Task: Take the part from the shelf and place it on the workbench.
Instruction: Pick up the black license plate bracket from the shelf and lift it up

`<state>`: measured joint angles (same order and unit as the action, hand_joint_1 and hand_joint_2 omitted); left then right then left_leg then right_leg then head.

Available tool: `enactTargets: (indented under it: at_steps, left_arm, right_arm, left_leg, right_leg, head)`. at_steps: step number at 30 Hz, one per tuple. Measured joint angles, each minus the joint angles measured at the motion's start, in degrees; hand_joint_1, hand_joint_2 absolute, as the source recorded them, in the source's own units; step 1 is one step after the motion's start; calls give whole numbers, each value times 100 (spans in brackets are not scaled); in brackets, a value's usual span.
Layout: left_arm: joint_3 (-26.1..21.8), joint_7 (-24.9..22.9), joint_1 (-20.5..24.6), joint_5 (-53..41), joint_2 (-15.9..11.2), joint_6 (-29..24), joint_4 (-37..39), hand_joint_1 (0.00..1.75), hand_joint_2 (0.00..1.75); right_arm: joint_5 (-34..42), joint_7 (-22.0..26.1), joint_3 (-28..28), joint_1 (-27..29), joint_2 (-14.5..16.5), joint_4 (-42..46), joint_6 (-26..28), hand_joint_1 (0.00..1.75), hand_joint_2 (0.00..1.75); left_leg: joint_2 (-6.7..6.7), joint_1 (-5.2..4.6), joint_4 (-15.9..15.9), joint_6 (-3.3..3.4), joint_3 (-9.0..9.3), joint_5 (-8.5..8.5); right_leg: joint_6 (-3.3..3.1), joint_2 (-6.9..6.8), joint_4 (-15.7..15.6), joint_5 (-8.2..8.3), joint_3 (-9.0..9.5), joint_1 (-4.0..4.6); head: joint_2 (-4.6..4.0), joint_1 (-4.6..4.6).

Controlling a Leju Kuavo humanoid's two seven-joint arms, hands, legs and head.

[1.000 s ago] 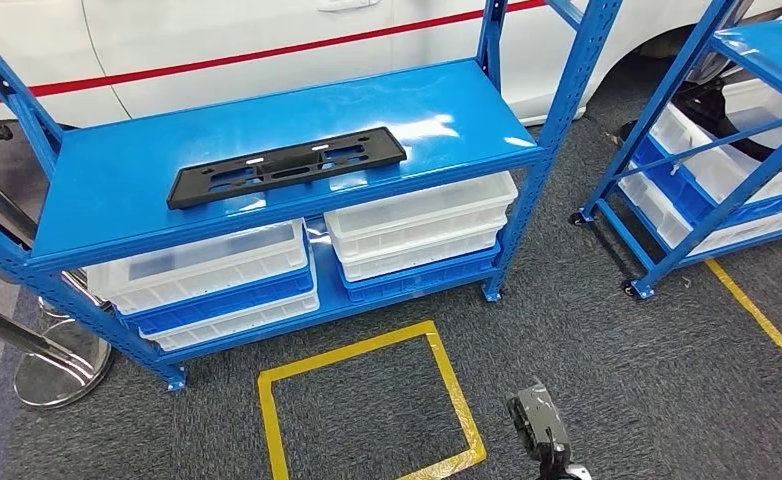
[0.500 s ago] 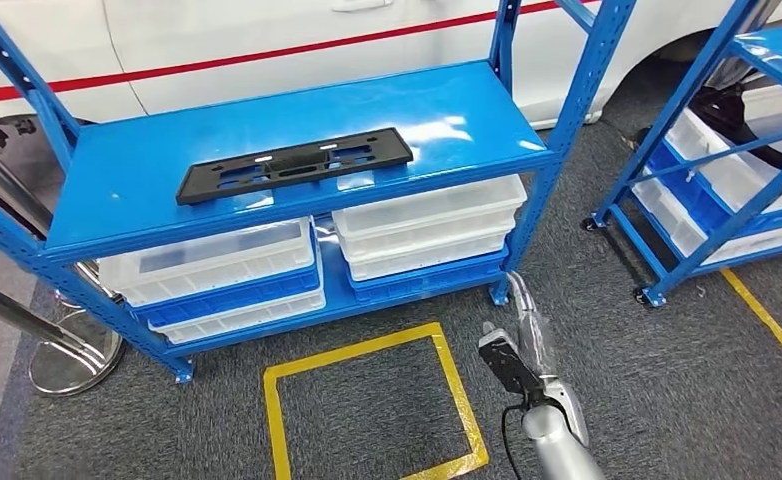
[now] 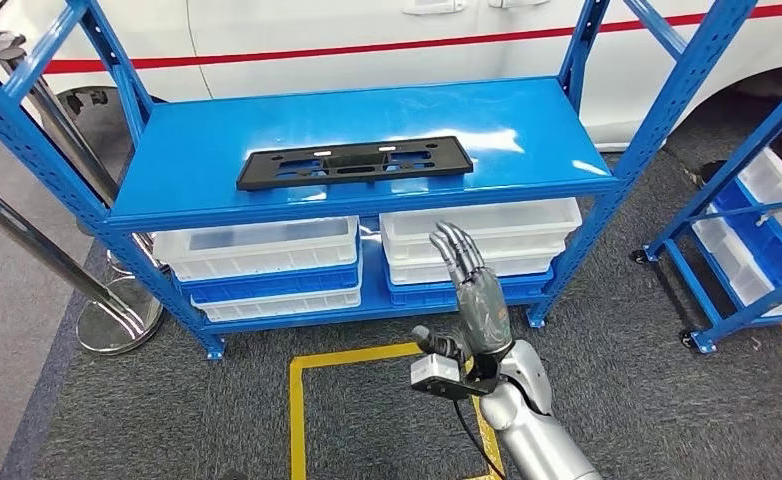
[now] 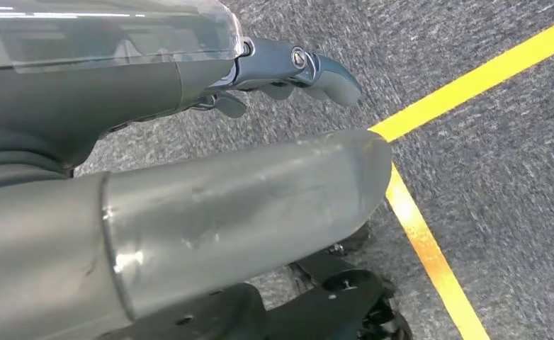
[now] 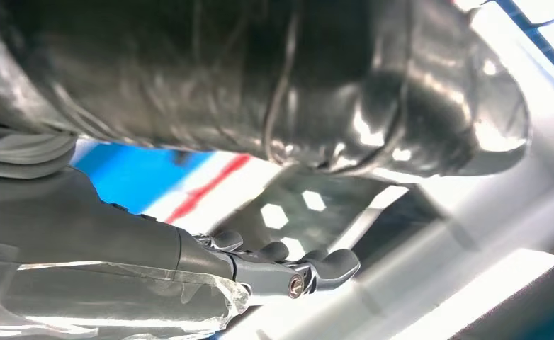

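Note:
A long flat black part (image 3: 355, 162) with cut-outs lies on the top board of the blue shelf (image 3: 207, 180). My right hand (image 3: 472, 290) is raised in front of the shelf, below and to the right of the part and well short of it. Its fingers (image 3: 455, 247) point up and are spread, with nothing in them. The right wrist view shows this hand (image 5: 189, 255) with nothing in it and the white car behind. My left hand (image 4: 189, 85) hangs low over grey carpet and yellow tape, fingers apart, holding nothing.
White and blue bins (image 3: 267, 255) fill the shelf's lower level. A second blue rack (image 3: 757, 210) with bins stands at the right. A chrome post base (image 3: 117, 315) sits at the left, a white car (image 3: 317, 25) behind. A yellow tape square (image 3: 297, 400) marks the carpet.
The camera has shifted, so the shelf now sits more centred. My right arm has risen from low near the floor to in front of the shelf, fingers stretched upward.

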<state>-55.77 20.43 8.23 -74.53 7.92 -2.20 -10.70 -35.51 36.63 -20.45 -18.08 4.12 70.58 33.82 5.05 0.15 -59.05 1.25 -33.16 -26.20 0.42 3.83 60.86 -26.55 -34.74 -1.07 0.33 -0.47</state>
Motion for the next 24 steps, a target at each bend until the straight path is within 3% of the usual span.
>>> enactTargets:
  at_steps: [2, 4, 6, 8, 9, 10, 12, 14, 15, 18, 19, 21, 23, 24]
  left_arm:
    - [-19, 8, 29, -91, 11, 24, -1, 0, 0]
    - [-30, 11, 33, -146, 18, 37, -2, 0, 0]
    - [-36, 14, 57, -167, 25, 41, -3, 0, 0]
    - [-38, 15, 79, -170, 35, 43, -3, 0, 0]
    - [-40, 16, 80, -170, 38, 43, -3, 0, 0]
    - [-42, 16, 77, -170, 39, 43, -3, 0, 0]
    - [-46, 16, 74, -170, 39, 43, -3, 0, 0]
    - [-49, 17, 85, -166, 38, 43, -3, 0, 0]
    - [-51, 19, 88, -161, 37, 43, -3, 0, 0]
    - [-56, 32, 79, -122, 40, 40, -3, 0, 0]
    - [-58, 39, 78, -108, 45, 39, -3, 0, 0]
    - [-59, 51, 94, -92, 58, 38, -3, 0, 0]
    - [-60, 44, 114, -101, 69, 38, -3, 0, 0]
    - [-59, 29, 119, -122, 75, 38, -3, 0, 0]
  right_arm:
    - [-21, 27, -167, -8, -20, 180, 122, 0, 0]
    - [-39, 45, -264, -27, -27, 316, 195, 0, 0]
    - [-46, 50, -315, -36, -32, 400, 217, 0, 0]
    - [-46, 51, -341, -31, -43, 430, 220, 0, 0]
    - [-46, 51, -353, -29, -50, 435, 220, 0, 0]
    - [-46, 51, -363, -28, -57, 443, 220, 0, 0]
    - [-19, 42, -376, -32, -64, 472, 205, 0, 87]
    - [121, -67, -377, -49, -66, 496, 64, 0, 175]
    - [248, -193, -377, -70, -66, 484, -92, 0, 131]
    - [776, -729, -371, -259, -59, 230, -773, 0, 131]
    - [962, -886, -360, -380, -57, 59, -992, 0, 175]
    - [1185, -1099, -319, -682, -57, -385, -1267, 0, 175]
    - [1025, -1216, -288, -986, -58, -845, -1199, 0, 175]
    - [741, -1307, -284, -1140, -59, -1061, -1012, 0, 175]
  left_leg:
    - [100, 19, 13, -72, -46, 18]
    - [-27, 18, -123, -130, -120, -77]
    - [-299, 18, -660, -178, -373, -373]
    - [-421, 40, -1371, -218, -723, -665]
    - [-443, 48, -1555, -228, -817, -691]
    - [-453, 52, -1516, -229, -799, -604]
    - [-478, 49, -839, -197, -458, -211]
    - [-515, 16, -130, -131, -98, 21]
    - [-527, -4, 39, -101, -17, 43]
    - [-526, -21, 134, -22, 16, 60]
    - [-525, -8, 176, 13, 35, 88]
    - [-528, 20, 237, 71, 59, 136]
    - [-519, 17, 234, 98, 43, 141]
    - [-506, 16, 225, 101, 40, 139]
  right_leg:
    - [-51, -67, -31, 10, -3, 9]
    - [-126, -175, -86, 33, 21, -3]
    - [-177, -300, -122, 40, 38, -2]
    - [-200, -434, -120, 28, 38, 18]
    - [-205, -491, -119, 22, 39, 26]
    - [-203, -533, -118, 16, 44, 30]
    - [-191, -591, -117, 5, 62, 34]
    - [-156, -632, -117, -1, 70, 49]
    - [-131, -643, -120, 3, 68, 51]
    - [-37, -635, -133, 20, 76, 37]
    - [-10, -596, -67, -30, 50, 33]
    - [25, -490, 397, -301, -169, 27]
    - [45, -428, 1114, -614, -534, 26]
    - [56, -420, 1343, -654, -660, 22]
  head:
    - [0, 0]
    - [0, -4]
    - [0, -9]
    - [0, -10]
    - [0, -11]
    - [0, -10]
    - [0, -12]
    - [0, -11]
    - [0, -11]
    - [0, -11]
    - [0, -10]
    - [0, -7]
    - [0, -5]
    - [0, -4]
